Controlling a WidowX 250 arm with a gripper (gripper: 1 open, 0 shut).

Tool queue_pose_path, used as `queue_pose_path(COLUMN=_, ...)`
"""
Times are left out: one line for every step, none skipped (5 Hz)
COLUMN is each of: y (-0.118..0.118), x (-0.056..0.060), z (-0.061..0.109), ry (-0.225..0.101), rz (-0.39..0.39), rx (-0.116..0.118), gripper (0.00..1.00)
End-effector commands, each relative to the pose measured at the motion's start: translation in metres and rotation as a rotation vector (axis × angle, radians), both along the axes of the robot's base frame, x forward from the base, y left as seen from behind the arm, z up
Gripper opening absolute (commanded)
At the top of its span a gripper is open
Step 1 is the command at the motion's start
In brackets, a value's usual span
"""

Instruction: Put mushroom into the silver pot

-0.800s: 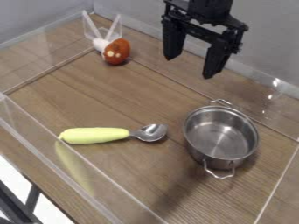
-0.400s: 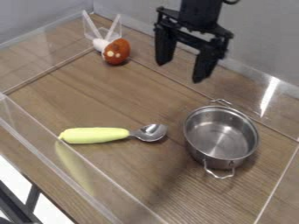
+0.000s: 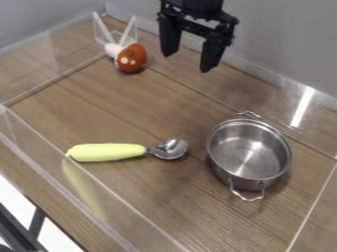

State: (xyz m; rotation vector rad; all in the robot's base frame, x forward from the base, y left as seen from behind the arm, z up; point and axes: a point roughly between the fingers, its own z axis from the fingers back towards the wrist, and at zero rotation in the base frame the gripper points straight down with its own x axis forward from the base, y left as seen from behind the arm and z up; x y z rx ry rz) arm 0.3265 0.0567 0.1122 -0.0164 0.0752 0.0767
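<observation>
Red-brown mushroom sits in the far left corner of the table, just left of and below the gripper, whose jaws hang wide and empty, while the silver pot waits well apart, front right.

Wooden tabletop with three small items resting on it, bordered by low clear walls.

The brown wood-grain surface fills most of the frame. A mushroom with a red-brown cap lies at the upper left, near the far corner. A yellow-handled metal spoon lies flat at lower centre, its bowl pointing right. Just right of it stands the silver pot, upright, at lower right.
</observation>
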Motion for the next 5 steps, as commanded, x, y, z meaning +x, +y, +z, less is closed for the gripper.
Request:
queue_pose_path(y=0.012, x=0.011, z=0.011, ry=-0.058, rz=0.013, rx=0.015, gripper=1.0)
queue_pose_path(y=0.015, x=0.014, z=0.005, ry=-0.054, rz=0.01, rx=0.014, gripper=1.0)
queue_pose_path(y=0.02, x=0.019, z=0.002, ry=-0.058, rz=0.009, rx=0.011, gripper=1.0)
queue_pose_path(y=0.023, x=0.022, z=-0.003, ry=-0.057, rz=0.008, rx=0.008, gripper=1.0)
queue_pose_path(y=0.025, x=0.024, z=-0.007, ry=-0.051, rz=0.007, rx=0.005, gripper=1.0)
